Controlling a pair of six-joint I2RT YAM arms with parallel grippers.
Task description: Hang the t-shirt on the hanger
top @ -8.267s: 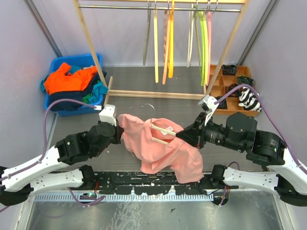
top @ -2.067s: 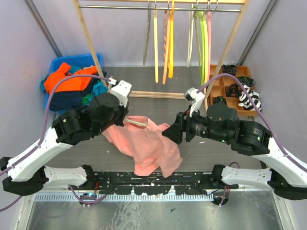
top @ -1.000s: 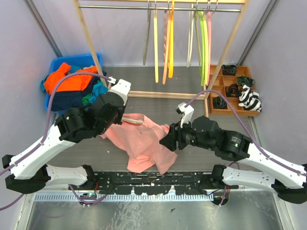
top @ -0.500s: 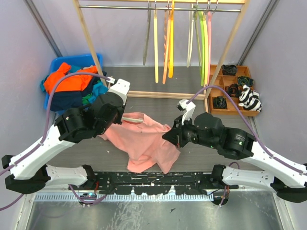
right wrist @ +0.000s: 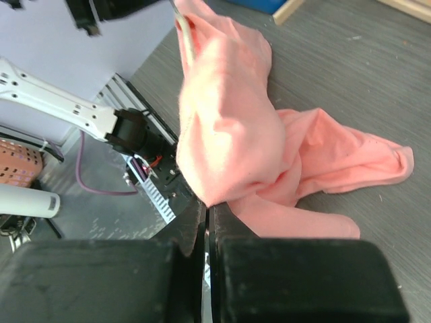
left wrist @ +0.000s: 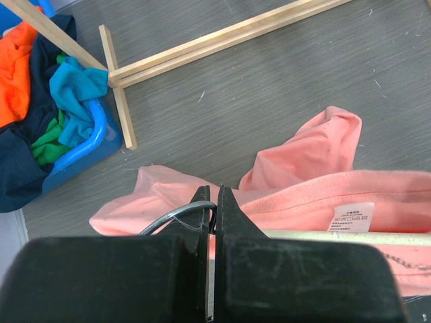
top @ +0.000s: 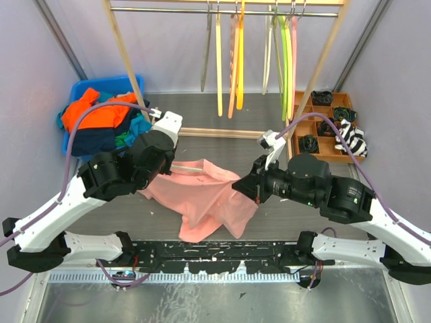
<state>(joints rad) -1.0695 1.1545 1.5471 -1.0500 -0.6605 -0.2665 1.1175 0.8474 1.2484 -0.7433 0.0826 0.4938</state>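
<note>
Was standing right next to the rig for this one. The left gripper [left wrist: 214,202] had its two fingers squeezed tight together on the slim wire hook of the hanger [left wrist: 337,235], holding it up over the grey table [top: 222,149]. The hanger's cream bar ran off sideways inside the neck of the t-shirt [top: 202,195], and you could see the little white label [left wrist: 353,217] sitting right above the bar.

The pink shirt was bunched up in the middle of the table between the two arms. Its top part was draped on the hanger, and the rest slumped down in wrinkly folds onto the table, with one sleeve flopped out flat.

The right gripper [right wrist: 205,202] was pinched closed on a fold of fabric at the shirt's right-hand edge and had that bit lifted, so the cloth ran taut-ish from its fingertips up toward the hanger. Honestly couldn't tell if the far end of the hanger was in a sleeve or just under the body of the shirt.

Background stuff:
- The wooden rack [top: 229,133] stood behind them, with a row of coloured hangers [top: 239,60] dangling from it.
- A blue bin [left wrist: 101,134] sat back left beside the rack's foot, stuffed with an orange garment [top: 87,116] and a dark navy one [top: 94,142].
- A wooden tray [top: 342,99] with compartments sat back right, with a black-and-white striped thing [top: 351,140] in it.
</note>
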